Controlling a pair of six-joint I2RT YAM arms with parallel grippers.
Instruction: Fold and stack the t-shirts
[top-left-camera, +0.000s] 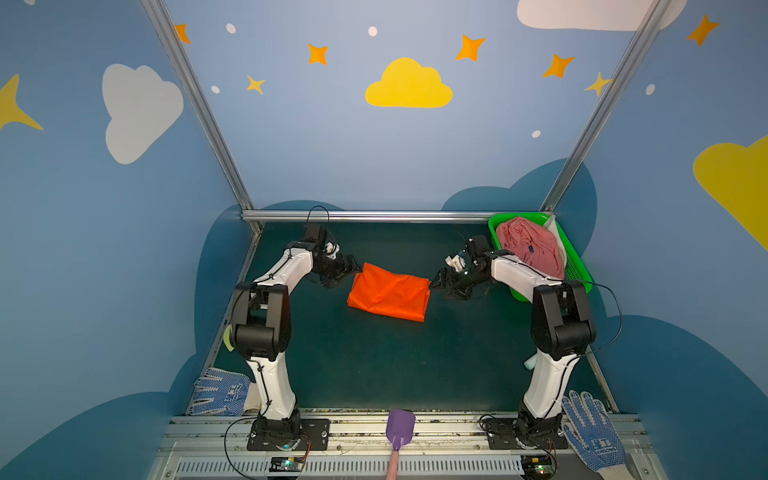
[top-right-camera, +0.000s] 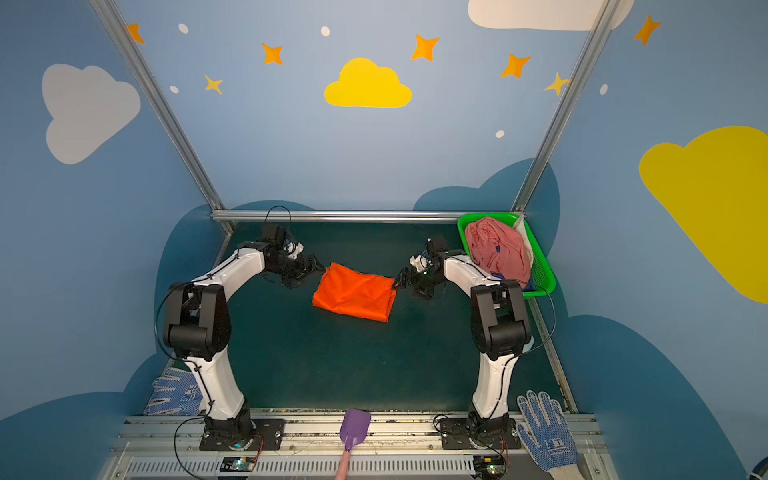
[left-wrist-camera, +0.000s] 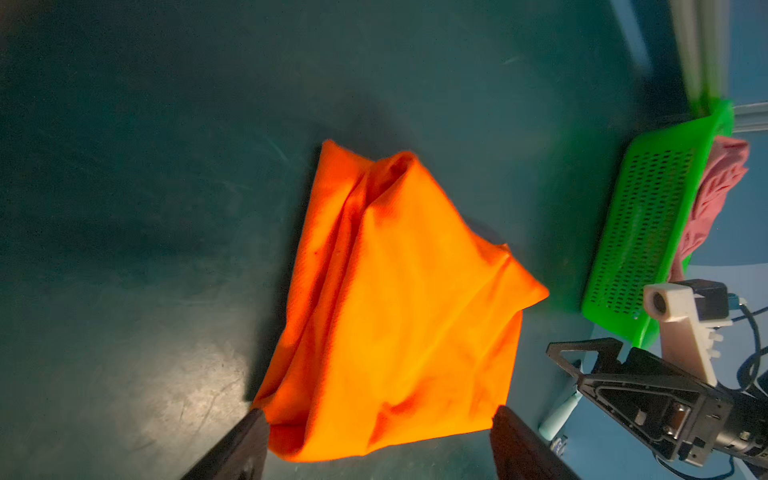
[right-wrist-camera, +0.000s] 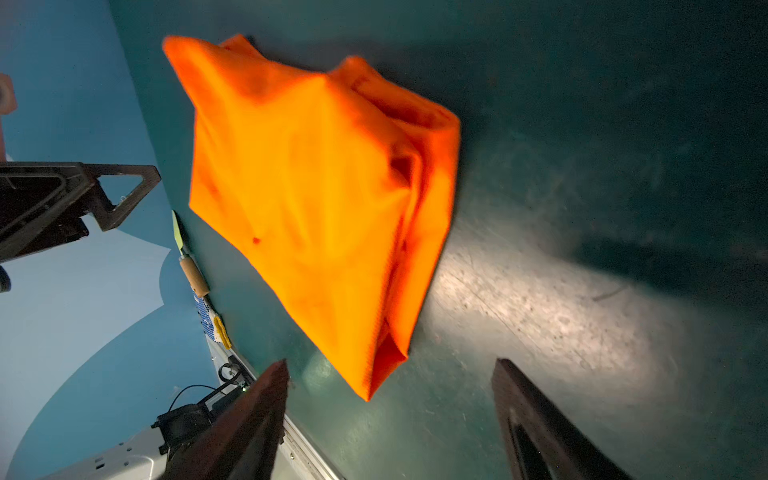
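The orange t-shirt (top-left-camera: 388, 297) (top-right-camera: 355, 293) lies folded into a rumpled rectangle in the middle of the dark green table. My left gripper (top-left-camera: 355, 268) (left-wrist-camera: 379, 411) hangs open at its far left corner, the cloth edge below the spread fingers and not pinched. At the shirt's far right corner my right gripper (top-left-camera: 434, 282) (right-wrist-camera: 390, 363) is open too, with the corner lying loose just ahead of its fingertips. The pink t-shirt (top-left-camera: 530, 247) (left-wrist-camera: 723, 187) is bunched in the green basket (top-left-camera: 577, 266). A sliver of dark blue cloth (top-right-camera: 529, 286) shows beneath it.
Blue-dotted gloves lie at the near left (top-left-camera: 220, 392) and near right (top-left-camera: 592, 432) corners. A purple scoop (top-left-camera: 400, 426) rests on the front rail between the arm bases. The basket (top-right-camera: 544, 274) fills the far right corner, close behind my right arm.
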